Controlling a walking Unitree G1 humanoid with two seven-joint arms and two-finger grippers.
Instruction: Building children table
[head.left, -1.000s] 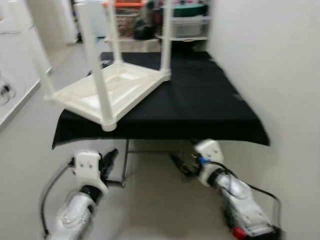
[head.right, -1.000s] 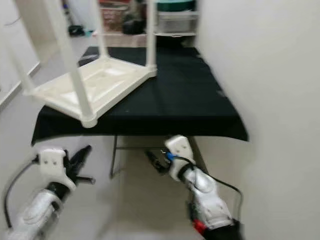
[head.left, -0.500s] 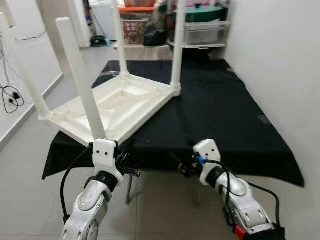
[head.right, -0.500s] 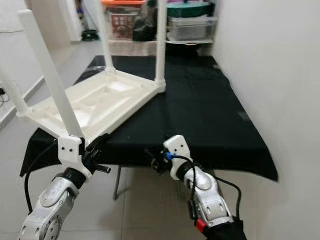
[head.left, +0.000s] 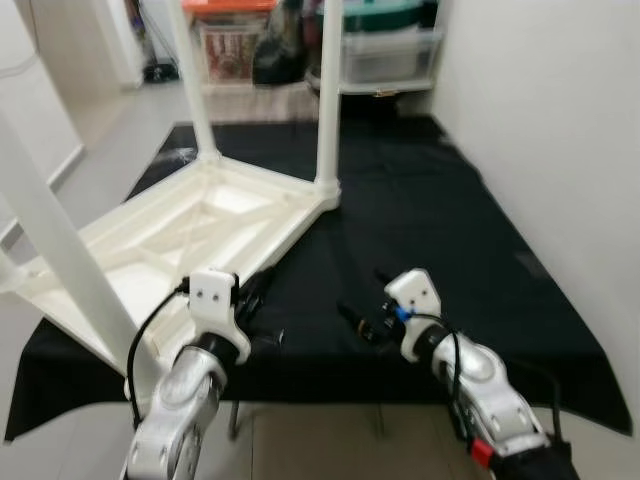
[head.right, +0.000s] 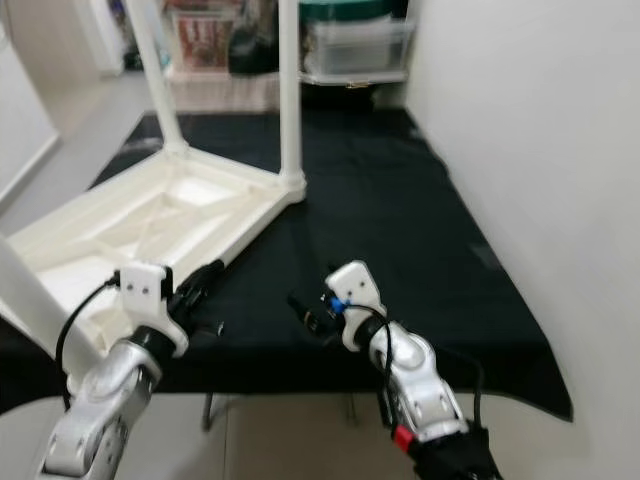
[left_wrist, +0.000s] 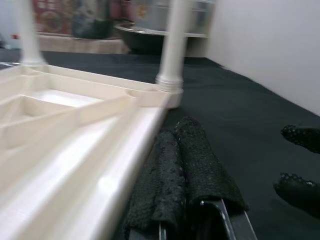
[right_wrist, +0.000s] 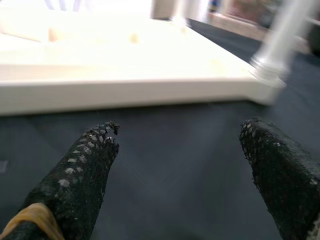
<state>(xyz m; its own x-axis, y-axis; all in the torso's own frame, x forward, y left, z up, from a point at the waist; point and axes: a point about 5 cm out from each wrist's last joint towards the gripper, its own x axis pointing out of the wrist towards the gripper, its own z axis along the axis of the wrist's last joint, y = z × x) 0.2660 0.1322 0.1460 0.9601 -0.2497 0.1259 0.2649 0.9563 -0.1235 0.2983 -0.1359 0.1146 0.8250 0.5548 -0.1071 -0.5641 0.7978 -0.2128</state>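
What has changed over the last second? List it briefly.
Both arms moved forward from in front of the black-clothed table to above its near edge: left gripper, jaws shut, beside the upturned white plastic children's table; right gripper, jaws open, over the cloth. Nothing was grasped; the white table sits as before.

The children table (head.left: 190, 235) lies upside down on the left part of the surface (head.left: 450, 230), legs pointing up. The left hand (head.left: 255, 290) sits at the table's near right edge. The right hand (head.left: 362, 320) is over the surface, right of the table. A wall (head.left: 540, 120) borders the surface's right side; shelves (head.left: 385, 55) stand behind it.
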